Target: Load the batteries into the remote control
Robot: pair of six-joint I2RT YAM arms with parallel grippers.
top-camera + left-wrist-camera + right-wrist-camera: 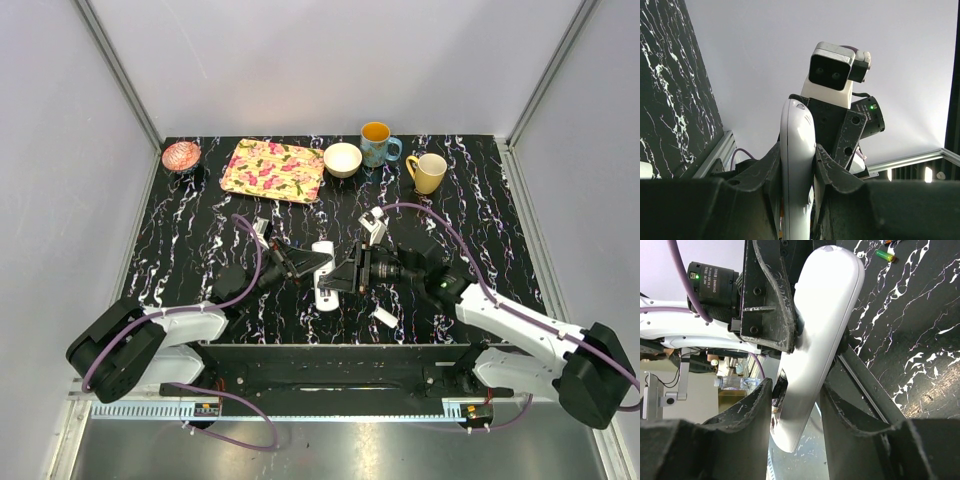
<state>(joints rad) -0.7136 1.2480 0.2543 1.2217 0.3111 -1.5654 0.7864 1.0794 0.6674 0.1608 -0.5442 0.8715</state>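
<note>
Centre frame above the black marbled counter (180, 240), below a floral tray (272, 170), the white remote control (325, 275) runs top to bottom, clenched in the left end effector (318, 263). The right end effector (346, 275) straddles it, grip unclear. A white bowl (342, 159) and two mugs (376, 145) line the top edge.

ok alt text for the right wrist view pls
A white remote control fills the centre, clamped by the left gripper; the right gripper flanks its lower end. A small battery lies on the black marbled table.
</note>
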